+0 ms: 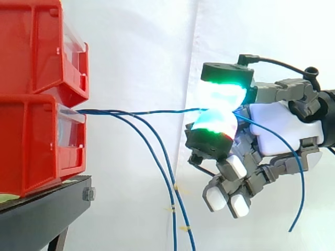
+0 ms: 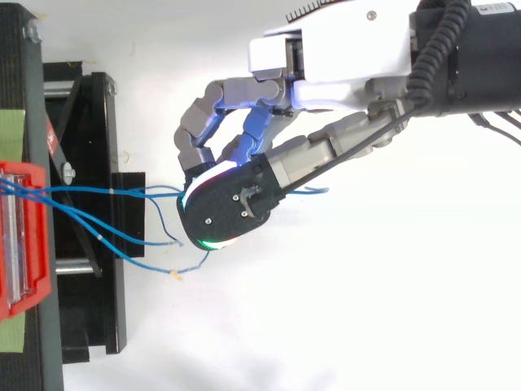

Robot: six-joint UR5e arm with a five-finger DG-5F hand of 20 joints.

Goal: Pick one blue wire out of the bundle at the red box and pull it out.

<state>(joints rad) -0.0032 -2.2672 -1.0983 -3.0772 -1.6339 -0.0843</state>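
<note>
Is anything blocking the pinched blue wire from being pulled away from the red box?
Nothing visible does. The hand pinches the blue wire, which stretches from the lower red box; the other wires droop below it.

Side view: upper bin [image 1: 42,47] stacked on lower bin [image 1: 36,141], both at left on the stand [image 1: 47,209]. From the lower bin's front, the level wire [image 1: 152,111] runs right to the hand [image 1: 280,128], pinched between its pads [image 1: 225,89]; the other wires [image 1: 157,162] droop between bin and hand.
</note>
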